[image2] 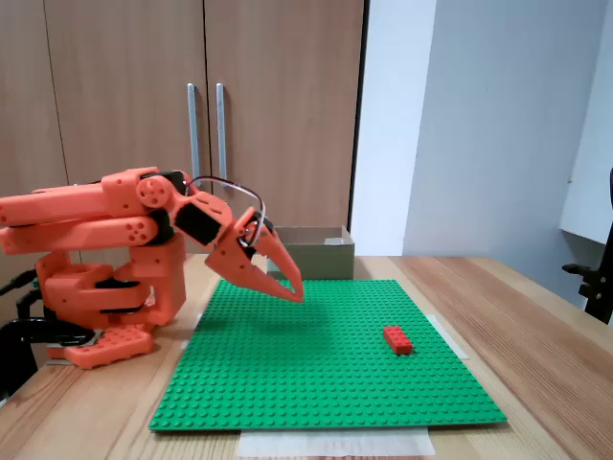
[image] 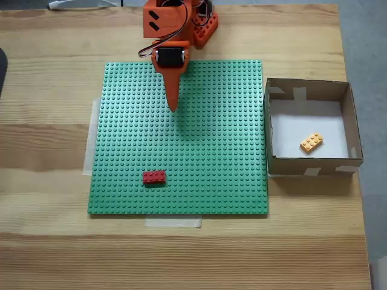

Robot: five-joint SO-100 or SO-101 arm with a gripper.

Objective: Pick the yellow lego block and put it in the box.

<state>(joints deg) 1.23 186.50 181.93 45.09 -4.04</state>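
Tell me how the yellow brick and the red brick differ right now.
The yellow brick lies inside the cardboard box; the red brick sits on the green baseplate. In the top-down fixed view, the yellow brick lies at a slant, while the red brick lines up with the baseplate's front edge. Both are small studded bricks of similar size, clear of the end effector.

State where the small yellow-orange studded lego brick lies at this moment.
In a fixed view from above, the yellow-orange lego brick lies on the white floor of the open brown cardboard box, right of the green studded baseplate.
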